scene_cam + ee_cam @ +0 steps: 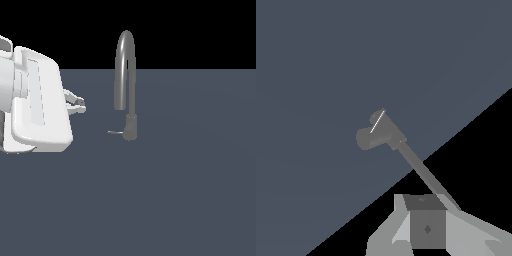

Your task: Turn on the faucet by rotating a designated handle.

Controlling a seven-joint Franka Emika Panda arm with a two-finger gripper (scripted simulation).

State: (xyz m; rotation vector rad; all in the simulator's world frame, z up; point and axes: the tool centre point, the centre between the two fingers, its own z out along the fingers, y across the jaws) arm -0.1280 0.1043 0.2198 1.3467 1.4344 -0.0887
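Observation:
The grey gooseneck faucet [124,70] stands in the middle of the exterior view, its arched spout rising high above a short thick base [131,127]. The thin handle [115,132] sticks out from that base toward the exterior view's left. My gripper [81,105] hovers to the left of the faucet, a little above handle height and well apart from it. Its fingers look pressed together, with nothing held. The wrist view shows the faucet base [378,134] from above, the handle [376,121] as a pale thin line, and the gripper [427,226] near the spout tube [423,172].
A flat dark blue-grey floor [175,190] carries the faucet. The white arm body [37,105] fills the exterior view's left edge. Beyond the floor's far edge everything is black.

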